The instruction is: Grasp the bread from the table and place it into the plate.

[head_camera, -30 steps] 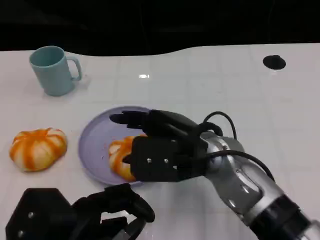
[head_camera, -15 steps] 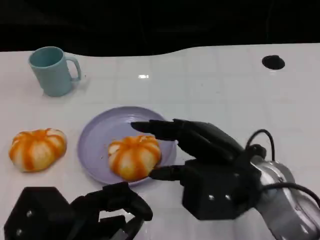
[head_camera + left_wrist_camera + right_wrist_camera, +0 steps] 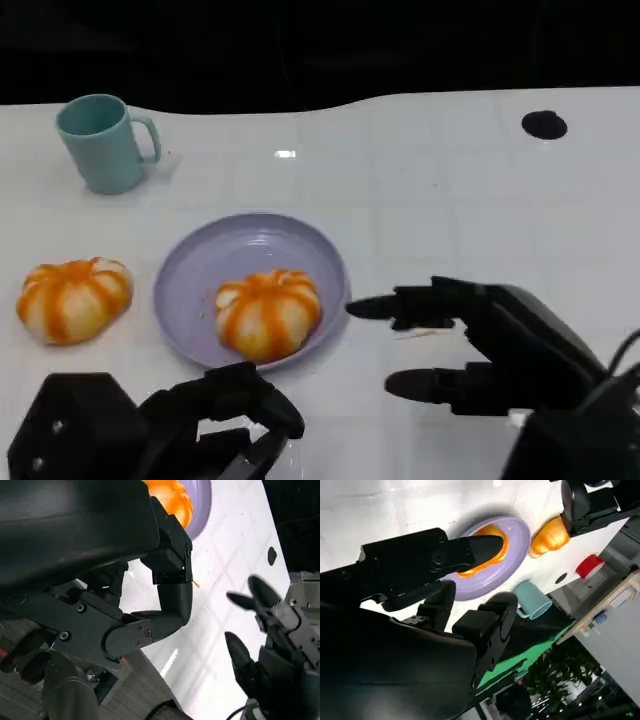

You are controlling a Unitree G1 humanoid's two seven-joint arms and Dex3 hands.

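Note:
An orange-and-white striped bread lies in the lavender plate at the table's middle. A second striped bread rests on the table left of the plate. My right hand hovers to the right of the plate with its fingers spread and nothing in them. At the lower left my left hand stays low by the table's near edge, fingers curled in, holding nothing. The plate with bread shows in the right wrist view past my right hand's fingers. The other bread lies beyond it.
A teal mug stands at the far left of the table. A small black round mark sits at the far right. The white table's far edge runs along a dark background.
My right hand let go of the bread in the plate and drew back to the right and toward me, fingers closing. The bread stays in the plate. The left hand has not moved.

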